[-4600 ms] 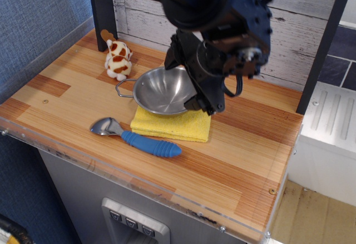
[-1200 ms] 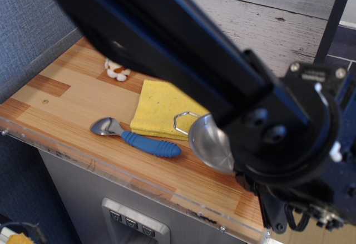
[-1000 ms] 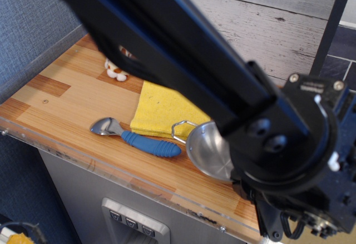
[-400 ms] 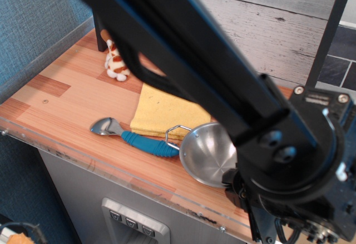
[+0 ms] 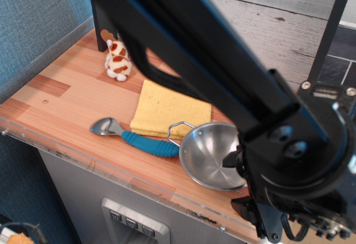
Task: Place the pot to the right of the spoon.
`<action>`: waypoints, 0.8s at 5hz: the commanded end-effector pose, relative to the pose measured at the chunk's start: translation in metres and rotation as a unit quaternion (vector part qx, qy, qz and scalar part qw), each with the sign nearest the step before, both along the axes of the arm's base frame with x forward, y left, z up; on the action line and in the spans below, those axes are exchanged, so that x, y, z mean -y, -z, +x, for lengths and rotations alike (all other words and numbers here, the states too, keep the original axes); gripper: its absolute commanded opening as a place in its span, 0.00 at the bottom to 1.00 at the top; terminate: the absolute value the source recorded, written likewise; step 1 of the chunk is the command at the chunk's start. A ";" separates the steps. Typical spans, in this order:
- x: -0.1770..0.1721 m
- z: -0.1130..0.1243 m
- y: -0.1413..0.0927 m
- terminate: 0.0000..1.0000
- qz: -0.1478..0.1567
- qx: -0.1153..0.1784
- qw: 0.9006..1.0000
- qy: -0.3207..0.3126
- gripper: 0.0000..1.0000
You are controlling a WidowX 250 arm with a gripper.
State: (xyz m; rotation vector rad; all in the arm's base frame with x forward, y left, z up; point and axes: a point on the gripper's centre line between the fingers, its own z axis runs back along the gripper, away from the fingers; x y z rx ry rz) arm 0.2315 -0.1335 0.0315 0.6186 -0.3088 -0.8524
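Note:
The pot [image 5: 208, 154], a shiny steel bowl with a wire loop handle on its left, sits low at the table's front, just right of the spoon's handle tip. The spoon [image 5: 137, 137] lies along the front edge with its metal bowl to the left and its blue ribbed handle pointing right. My gripper [image 5: 233, 163] is at the pot's right rim. One dark finger [image 5: 228, 159] shows inside the rim and the other shows outside it. The gripper looks open at the rim.
A yellow cloth [image 5: 169, 109] lies flat behind the spoon and pot. A small brown-and-white plush toy [image 5: 118, 59] stands at the back left by a dark post [image 5: 103, 19]. The table's front edge [image 5: 111, 169] runs close under the pot. My black arm fills the right and top.
The pot has come off the yellow cloth, moved right and forward, then dropped down and leftward beside the spoon's handle tip. The cloth is now uncovered. The spoon has not moved.

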 end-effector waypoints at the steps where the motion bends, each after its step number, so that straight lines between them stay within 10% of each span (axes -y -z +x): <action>1: 0.006 -0.004 -0.022 0.00 -0.015 0.021 0.999 0.039 1.00; 4: -0.015 0.033 -0.082 0.00 -0.135 0.056 0.988 -0.049 1.00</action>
